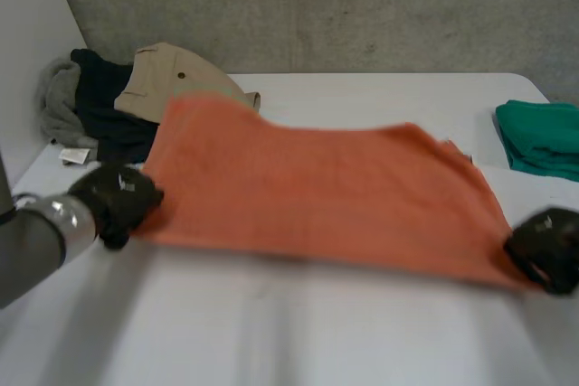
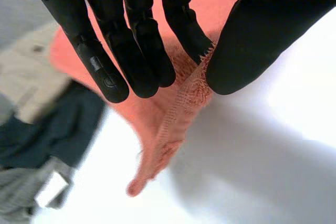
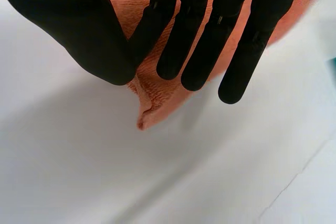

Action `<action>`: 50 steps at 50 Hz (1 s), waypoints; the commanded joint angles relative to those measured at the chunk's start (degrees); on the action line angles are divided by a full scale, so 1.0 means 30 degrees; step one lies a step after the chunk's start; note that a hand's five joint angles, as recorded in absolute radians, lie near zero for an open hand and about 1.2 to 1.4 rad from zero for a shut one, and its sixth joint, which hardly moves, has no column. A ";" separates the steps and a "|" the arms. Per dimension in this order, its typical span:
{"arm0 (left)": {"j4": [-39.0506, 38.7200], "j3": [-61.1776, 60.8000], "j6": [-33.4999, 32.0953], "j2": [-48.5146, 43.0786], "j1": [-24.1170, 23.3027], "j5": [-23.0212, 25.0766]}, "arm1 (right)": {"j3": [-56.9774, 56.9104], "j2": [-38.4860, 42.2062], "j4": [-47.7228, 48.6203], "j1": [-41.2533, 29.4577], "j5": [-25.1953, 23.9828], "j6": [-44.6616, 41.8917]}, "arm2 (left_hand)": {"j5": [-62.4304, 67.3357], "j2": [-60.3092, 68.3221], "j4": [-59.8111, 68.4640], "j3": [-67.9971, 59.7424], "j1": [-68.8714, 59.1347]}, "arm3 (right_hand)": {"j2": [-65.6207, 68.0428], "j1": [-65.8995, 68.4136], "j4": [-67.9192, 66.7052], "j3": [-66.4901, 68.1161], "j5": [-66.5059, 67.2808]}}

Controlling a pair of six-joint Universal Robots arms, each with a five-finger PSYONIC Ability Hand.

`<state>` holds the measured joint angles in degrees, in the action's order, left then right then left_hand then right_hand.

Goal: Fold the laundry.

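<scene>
An orange towel (image 1: 317, 192) is stretched between my hands over the white table (image 1: 298, 332), its near edge lifted a little. My left hand (image 1: 116, 198) is at the towel's near left corner, and in the left wrist view its fingers (image 2: 131, 51) and thumb pinch the frayed orange edge (image 2: 189, 90), with the corner tip hanging below. My right hand (image 1: 545, 248) is at the near right corner. In the right wrist view its fingers (image 3: 210, 51) and thumb pinch the orange corner (image 3: 149, 103) just above the table.
A heap of clothes sits at the back left: a beige garment (image 1: 172, 79), a dark one (image 1: 109, 110) and a grey one (image 1: 56, 101), with a white tag (image 1: 74, 156). A folded green cloth (image 1: 543, 137) lies at the right edge.
</scene>
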<state>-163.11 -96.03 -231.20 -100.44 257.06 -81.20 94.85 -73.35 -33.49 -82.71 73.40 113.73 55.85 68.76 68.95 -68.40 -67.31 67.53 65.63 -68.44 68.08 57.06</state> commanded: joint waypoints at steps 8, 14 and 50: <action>0.2546 0.0279 -0.2532 0.0585 -0.0610 0.1784 | 0.0145 -0.1392 -0.0149 0.0208 -0.0853 -0.1733 | 0.4717 0.3746 0.3683 -0.3866 -0.4231 | 0.4156 0.4791 -0.3854 0.3973 0.4313; 0.1079 0.4203 -0.1626 -0.3019 -0.0726 -0.0002 | -0.2696 0.1068 0.3482 -0.1814 -0.0386 0.1782 | 0.4717 0.3746 0.3683 -0.3866 -0.4231 | 0.4156 0.4791 -0.3854 0.3973 0.4313; -0.1441 2.3339 0.0632 -1.6821 -0.2572 -0.1645 | -1.3129 1.1472 1.4325 -0.4805 0.4273 0.6532 | 0.4717 0.3746 0.3683 -0.3866 -0.4231 | 0.4156 0.4791 -0.3854 0.3973 0.4313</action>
<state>-167.09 -28.50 -229.07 -149.15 249.92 -86.02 56.96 -39.96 9.25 -97.96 84.15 133.53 55.85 68.76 68.97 -68.40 -67.31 67.53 65.63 -68.49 68.09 57.82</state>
